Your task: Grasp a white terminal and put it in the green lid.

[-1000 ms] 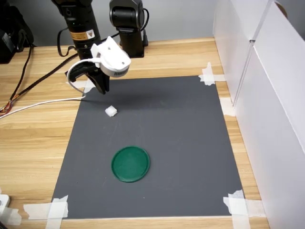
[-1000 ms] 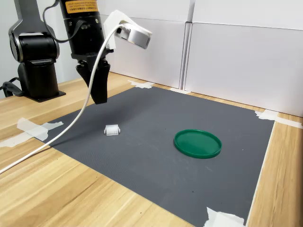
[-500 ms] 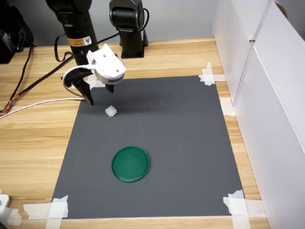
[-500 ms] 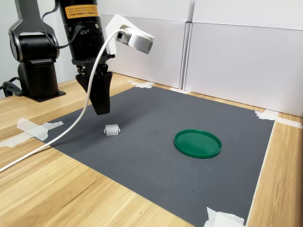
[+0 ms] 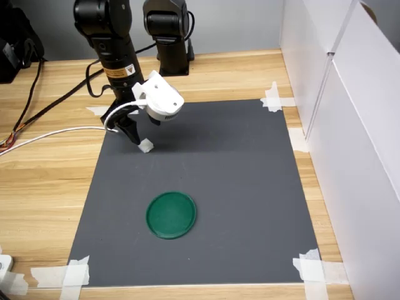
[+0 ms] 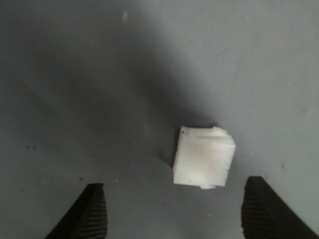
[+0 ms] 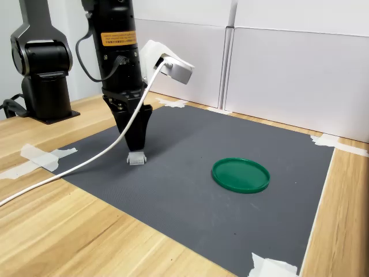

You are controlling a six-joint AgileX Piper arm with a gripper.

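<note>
Dark grey matting [image 5: 237, 187] is covering the wooden counter [image 5: 44, 187]. On it, the white terminal [image 6: 203, 157] is lying between the spread fingers [image 6: 92, 214] of the hand [image 7: 137, 147], which is hanging open just above it, gripping nothing. Well apart, the green lid [image 7: 240, 175] is sitting empty on the mat.

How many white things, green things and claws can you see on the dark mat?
White: 1, the white terminal
Green: 1, the green lid
Claw: 1, the claw, open around the terminal
Total: 3
</note>
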